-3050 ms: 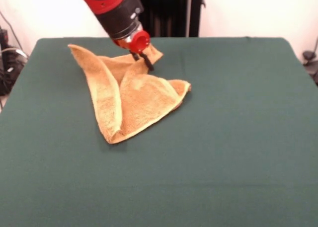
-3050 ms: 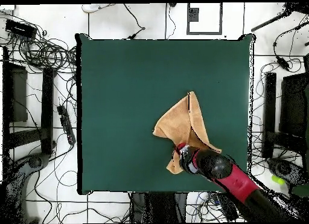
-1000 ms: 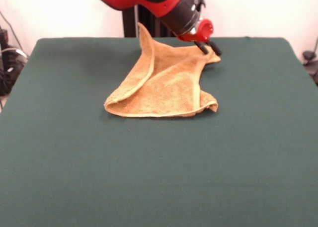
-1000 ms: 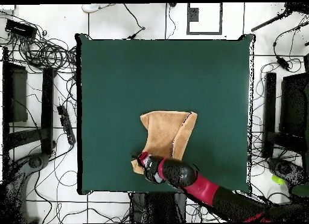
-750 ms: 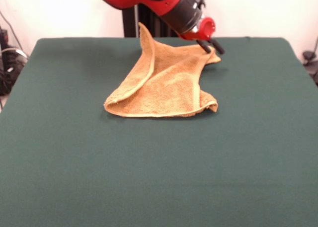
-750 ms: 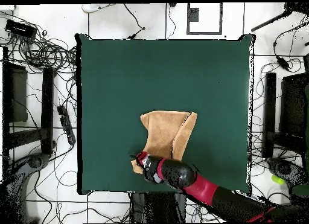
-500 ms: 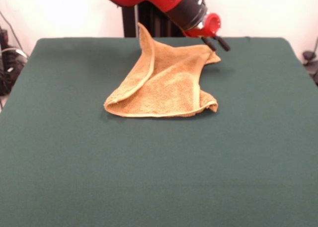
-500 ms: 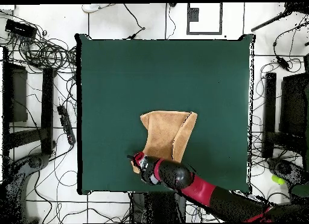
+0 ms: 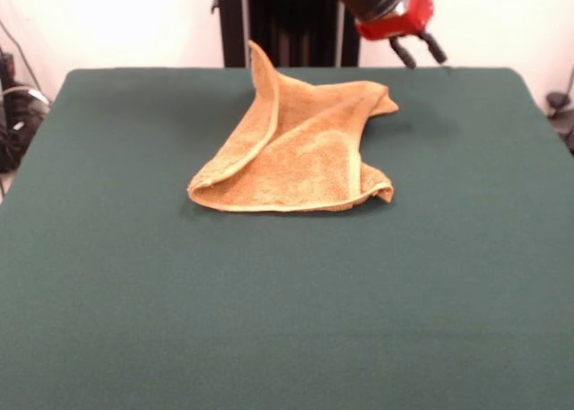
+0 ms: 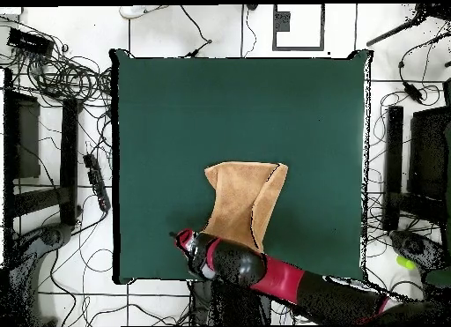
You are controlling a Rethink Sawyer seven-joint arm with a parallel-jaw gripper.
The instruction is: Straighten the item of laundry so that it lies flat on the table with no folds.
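The orange-tan towel (image 9: 296, 154) lies on the dark green table (image 9: 287, 320), toward its far side. It is folded over itself: one flap lies diagonally across the rest, and a corner (image 9: 257, 58) stands up at the back. My gripper (image 9: 426, 60) is open and empty. It hangs in the air above and to the right of the towel's far right corner, clear of the cloth. In the overhead view the towel (image 10: 242, 200) sits in the lower middle of the table (image 10: 238, 112), and the gripper (image 10: 176, 235) shows by the towel's lower left corner.
The black pedestal (image 9: 287, 20) stands behind the table's far edge. In the overhead view, cables (image 10: 62, 77) and dark equipment (image 10: 414, 165) lie on the floor round the table.
My gripper pulled the towel to the picture's right in the front view, then left its corner and rose up and right. The towel has lain still over the last second.
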